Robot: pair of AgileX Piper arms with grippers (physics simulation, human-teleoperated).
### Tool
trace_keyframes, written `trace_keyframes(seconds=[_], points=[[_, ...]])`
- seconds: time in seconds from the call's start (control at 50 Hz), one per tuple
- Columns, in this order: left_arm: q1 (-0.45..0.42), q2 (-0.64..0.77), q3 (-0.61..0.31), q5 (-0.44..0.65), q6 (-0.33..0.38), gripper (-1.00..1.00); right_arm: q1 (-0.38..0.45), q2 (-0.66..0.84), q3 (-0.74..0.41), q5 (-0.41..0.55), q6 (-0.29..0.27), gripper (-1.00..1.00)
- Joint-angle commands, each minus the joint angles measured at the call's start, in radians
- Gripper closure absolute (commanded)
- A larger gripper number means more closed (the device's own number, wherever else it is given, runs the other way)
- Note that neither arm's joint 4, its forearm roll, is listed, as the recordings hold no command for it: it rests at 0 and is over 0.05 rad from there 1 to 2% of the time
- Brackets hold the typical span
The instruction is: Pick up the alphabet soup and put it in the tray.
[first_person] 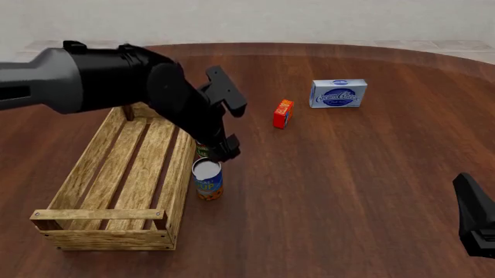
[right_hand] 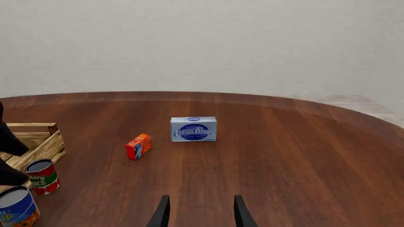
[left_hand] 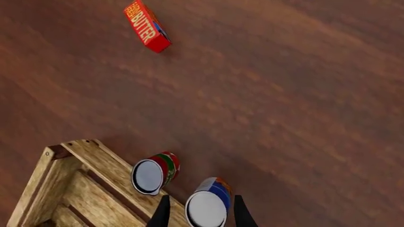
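Fingers of our left gripper are spread wide, one on each side of the alphabet soup, and they are not squeezing it. We cannot tell if they touch the can. From the front, our left gripper hangs just above the can's silver top. The soup can stands upright on the brown table, just beside the long side of the tray, on the side away from our left arm's base. It is outside the tray, not in it. Right behind it, farther from us, stands the can with the red and green label, also close to the tray wall. The tray is a big wooden crate with slats in the bottom. Our right gripper sits low over the table, well away from the cans, and its two fingers are spread apart with nothing between them. Farther out on the table we see a small orange butter box and a blue and white cream cheese box, near each other and well apart from the cans.
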Motion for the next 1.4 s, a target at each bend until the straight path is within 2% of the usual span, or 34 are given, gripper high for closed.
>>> trace_keyframes(seconds=[0.02, 0.92, 1.0, 1.4], points=[[-0.004, 0.007, 0.017, -0.017, -0.015, -1.00, 0.002, -0.002, 0.000, 0.000, 0.001, -1.00], [0.008, 0.098, 0.036, -0.072, -0.051, -1.00, 0.002, -0.002, 0.000, 0.000, 0.001, -1.00], [0.001, 0.102, 0.046, -0.075, -0.073, -1.00, 0.002, -0.002, 0.000, 0.000, 0.001, -1.00], [0.024, 0.140, 0.047, -0.083, -0.066, -1.00, 0.001, -0.002, 0.000, 0.000, 0.001, -1.00]])
